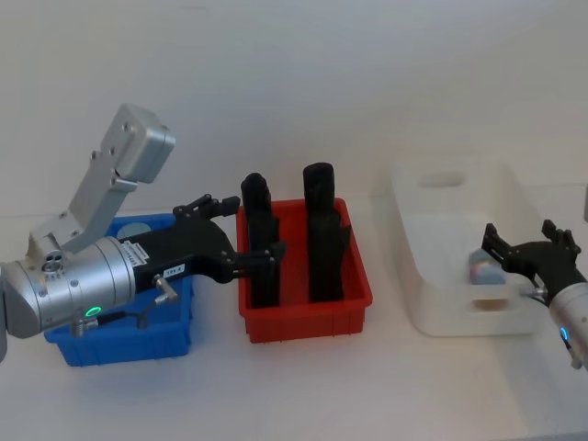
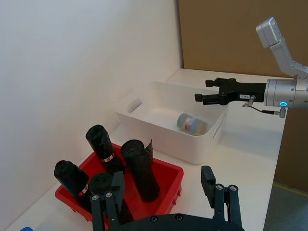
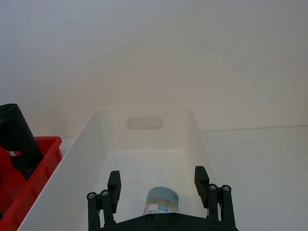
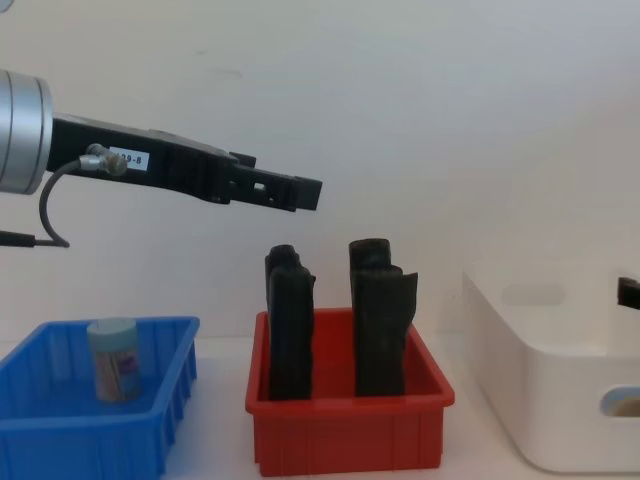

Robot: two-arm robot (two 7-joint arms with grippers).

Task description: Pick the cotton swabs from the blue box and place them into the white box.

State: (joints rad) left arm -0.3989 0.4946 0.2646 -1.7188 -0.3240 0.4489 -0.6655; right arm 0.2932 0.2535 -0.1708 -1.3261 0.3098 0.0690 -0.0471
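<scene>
Our right pincer hovers over the near end of the white box, a large glossy plastic tub with rounded corners and oval handle cutouts. Its jaws are spread wide and hold nothing. Directly beneath it a tub of cotton swabs, small, clear and cylindrical with a pale blue lid and a pink-white label, lies on its side on the floor of that box, apart from the fingers. We judge this one delivered. Our left pincer is raised well above the desk, reaching out towards the red plastic bin that holds the tall black rolls. Its jaws are also parted and empty. Below and behind it sits the blue box, a low bright-blue ribbed plastic bin, and in it a second tub of cotton swabs stands upright, untouched. So we put the task at roughly halfway: one tub is in the white box, and one is yet to be lifted out of the blue box and carried across past the red bin.
</scene>
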